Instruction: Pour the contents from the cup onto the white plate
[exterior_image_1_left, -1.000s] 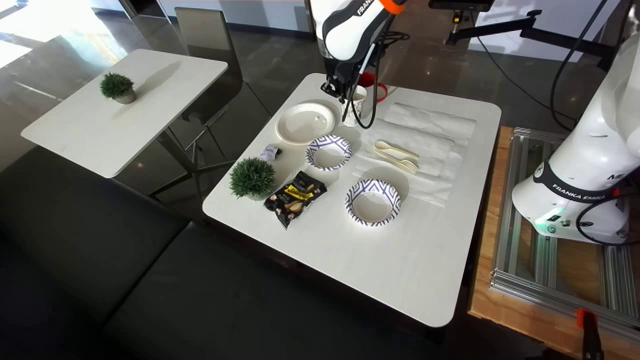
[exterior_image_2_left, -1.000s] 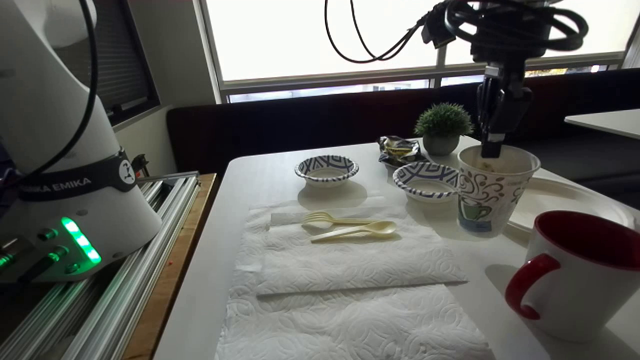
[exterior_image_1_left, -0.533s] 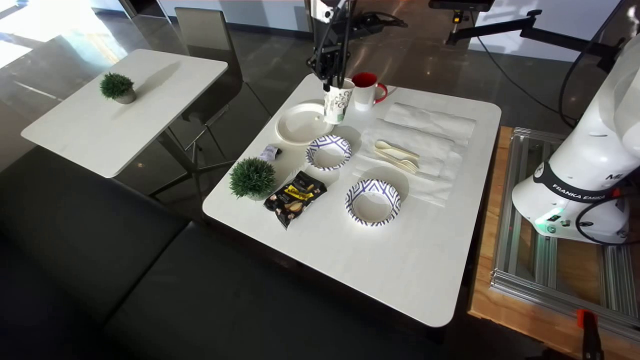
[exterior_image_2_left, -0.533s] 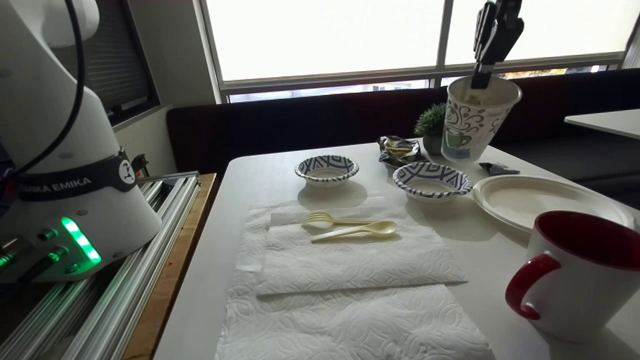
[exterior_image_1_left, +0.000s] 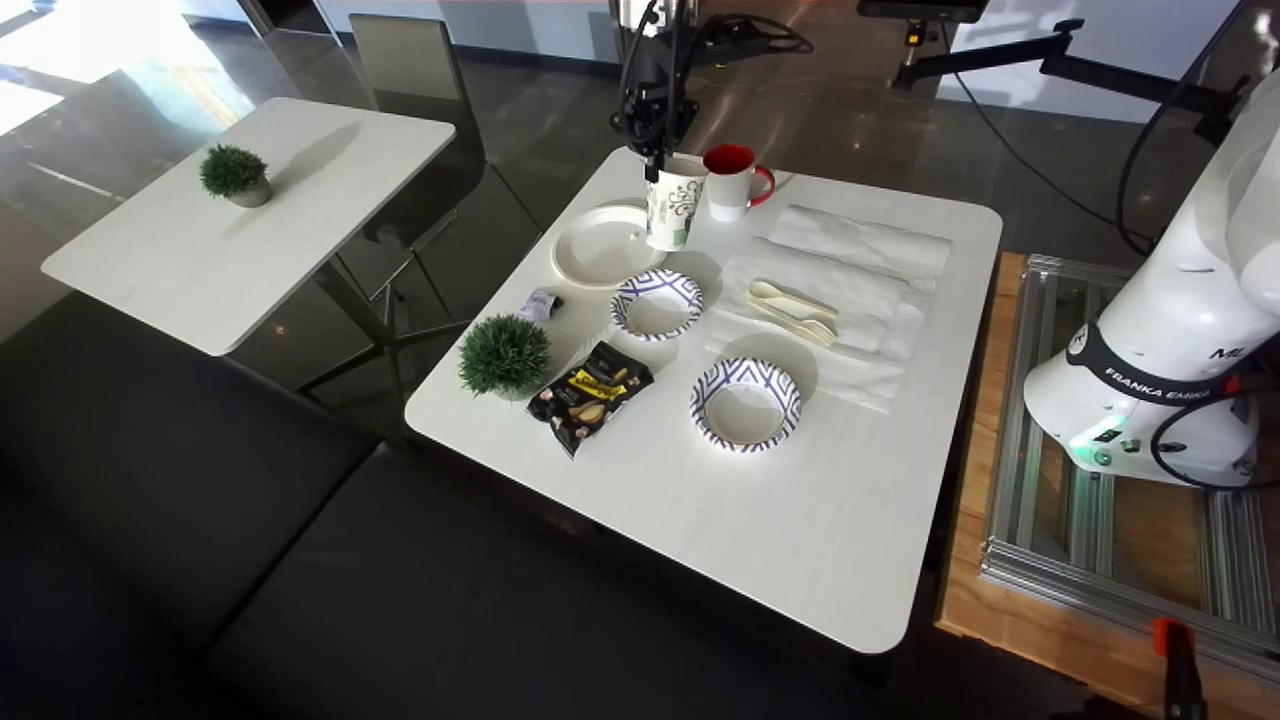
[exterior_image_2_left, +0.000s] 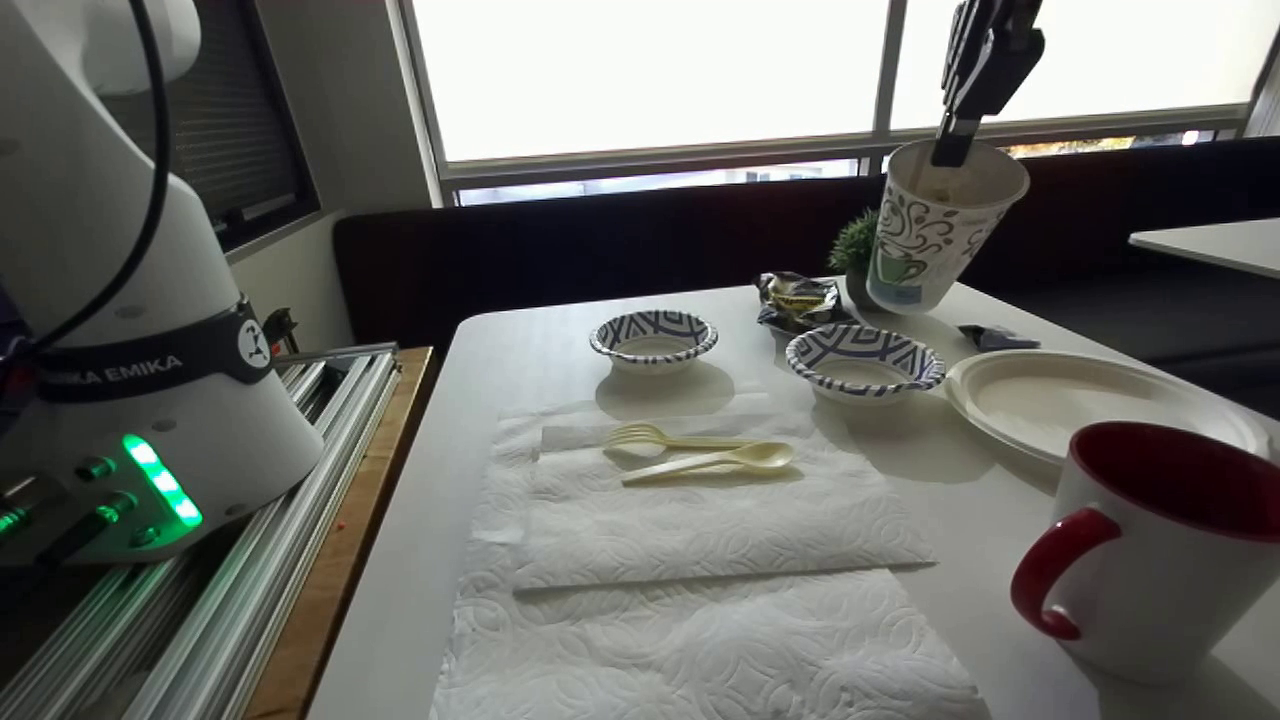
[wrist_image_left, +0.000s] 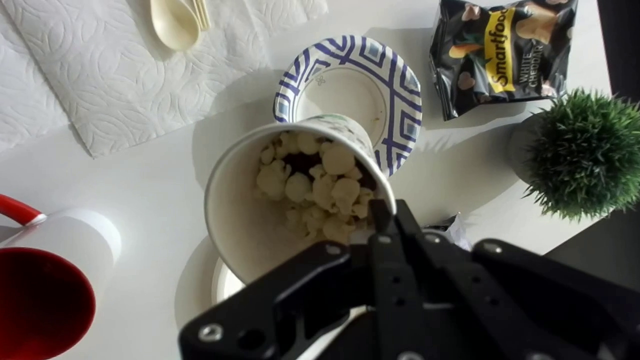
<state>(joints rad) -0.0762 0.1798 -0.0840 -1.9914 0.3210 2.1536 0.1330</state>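
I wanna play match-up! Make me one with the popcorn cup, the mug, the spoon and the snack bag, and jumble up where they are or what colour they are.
Things:
1. patterned cup
2. mug
3. spoon
4. snack bag

Clues:
A. black with some yellow
B. lying on a paper towel, beside the fork
C. held in the air by its rim in the gripper, with popcorn inside
D. white outside, red inside

Right pairs: 1-C, 2-D, 3-B, 4-A
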